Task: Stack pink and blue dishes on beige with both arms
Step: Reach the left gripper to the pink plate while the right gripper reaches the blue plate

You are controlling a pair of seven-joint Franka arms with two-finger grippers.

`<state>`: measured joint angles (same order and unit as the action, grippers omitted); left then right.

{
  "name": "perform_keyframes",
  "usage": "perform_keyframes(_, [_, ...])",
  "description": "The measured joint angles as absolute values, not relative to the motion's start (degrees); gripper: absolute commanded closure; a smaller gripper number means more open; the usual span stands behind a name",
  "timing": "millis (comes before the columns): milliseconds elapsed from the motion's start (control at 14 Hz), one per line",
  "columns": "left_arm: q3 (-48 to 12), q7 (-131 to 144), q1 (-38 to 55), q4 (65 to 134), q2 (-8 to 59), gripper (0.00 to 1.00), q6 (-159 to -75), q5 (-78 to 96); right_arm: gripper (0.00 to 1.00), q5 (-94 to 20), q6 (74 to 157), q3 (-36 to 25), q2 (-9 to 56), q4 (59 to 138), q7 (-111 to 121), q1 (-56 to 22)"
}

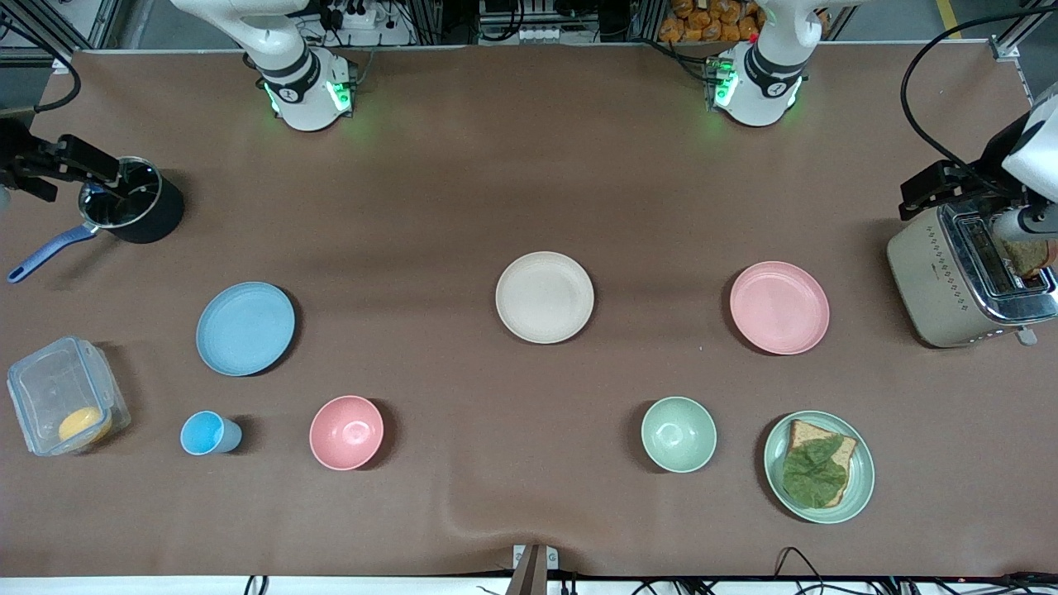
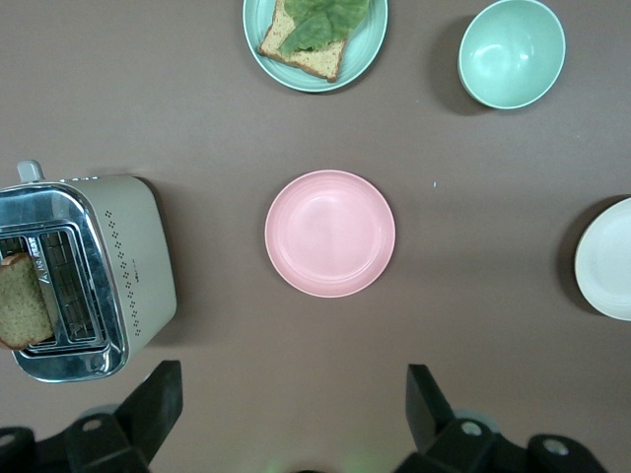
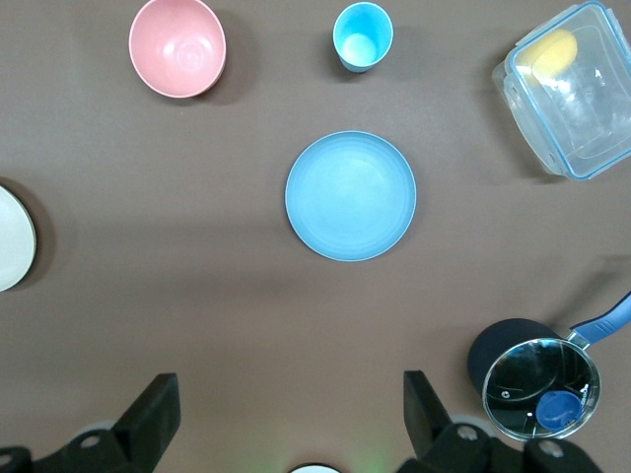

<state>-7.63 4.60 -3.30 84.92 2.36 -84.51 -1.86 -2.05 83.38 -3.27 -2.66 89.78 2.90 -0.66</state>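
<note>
The pale pink plate (image 1: 779, 307) lies flat toward the left arm's end of the table, beside the toaster. Toward the right arm's end lies the light blue plate (image 1: 245, 328), and the beige plate (image 1: 545, 297) sits bare between them. My left gripper (image 2: 294, 404) hangs high and open over bare cloth by the pink plate (image 2: 329, 233), holding nothing. The right gripper (image 3: 291, 409) is likewise high and open over cloth beside the blue plate (image 3: 350, 195). Both dark hands show at the front view's side edges, left gripper (image 1: 922, 197) and right gripper (image 1: 99, 169).
A toaster (image 1: 967, 277) holds a bread slice. Nearer the camera stand a mint bowl (image 1: 679, 434), a mint plate with bread and a leaf (image 1: 860, 483), a pink bowl (image 1: 346, 432), a blue cup (image 1: 207, 433) and a clear box (image 1: 62, 395). A dark pot (image 1: 132, 207) stands by the right arm.
</note>
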Motion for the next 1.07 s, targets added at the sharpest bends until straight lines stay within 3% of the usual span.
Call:
perform_keyframes(429, [-7.12, 5.20, -3.32, 85.04, 2.95, 0.00, -84.28, -1.86, 0.00, -2.05, 83.38, -3.27, -2.66, 89.79, 2.90, -0.66])
perform_keyframes(643, [-6.99, 7.78, -4.04, 87.11, 6.58, 0.00, -85.62, -1.86, 0.00, -2.05, 83.38, -3.26, -2.66, 90.06, 2.89, -0.66])
perform_keyframes(1071, [-6.87, 17.67, -5.90, 105.81, 10.56, 0.00, -109.07, -1.86, 0.00, -2.04, 83.79, -3.23, -2.60, 93.37, 2.89, -0.66])
